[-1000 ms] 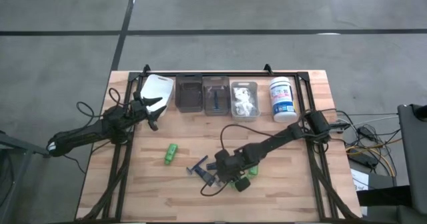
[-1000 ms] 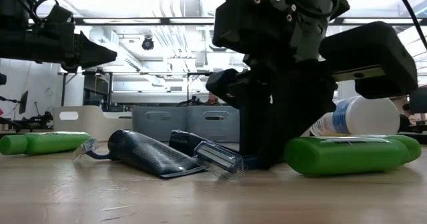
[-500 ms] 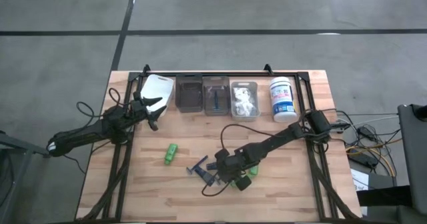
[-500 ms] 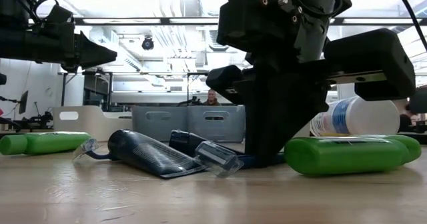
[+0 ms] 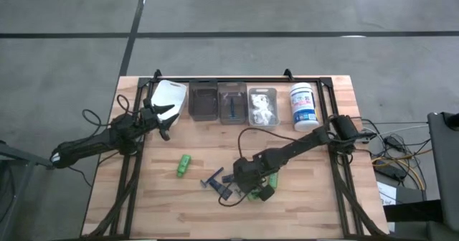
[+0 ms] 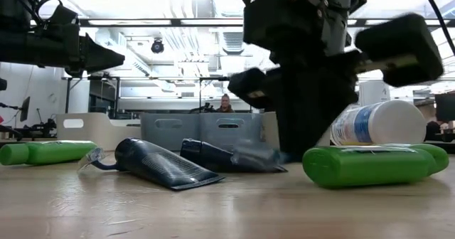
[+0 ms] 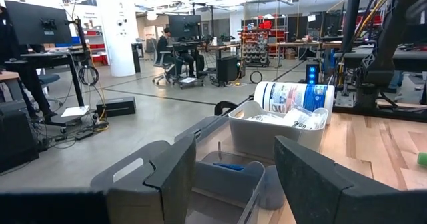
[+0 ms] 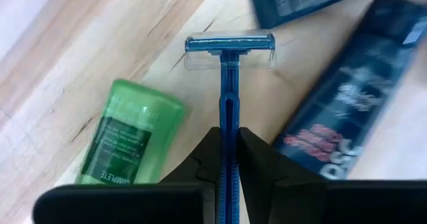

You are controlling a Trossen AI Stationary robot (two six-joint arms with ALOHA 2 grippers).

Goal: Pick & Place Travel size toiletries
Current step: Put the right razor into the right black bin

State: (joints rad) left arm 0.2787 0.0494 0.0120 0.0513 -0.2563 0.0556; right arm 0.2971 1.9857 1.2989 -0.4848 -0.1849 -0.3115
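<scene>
Right gripper [image 8: 229, 159] pinching razor [image 8: 229, 84]. Left gripper [image 7: 233, 177] spread, 10 o'clock, idle. Bins [image 5: 232, 105] at 12 part-filled; bottles [image 5: 183, 165], tubes [image 6: 160, 164] unplaced.

High view: overhead, straight down, covers the whole table [image 5: 165, 205] and both arms. Low view: tabletop height, level across the wood into the room, very close to a green bottle [image 6: 370, 164], which the high view shows at [image 5: 261, 194]. Left wrist view: faces along the bin row [image 7: 273, 127] toward the room. Right wrist view: close, down onto the tabletop, blue razor [image 8: 229, 84] centred; the same razor area sits mid-table in the high view.
</scene>
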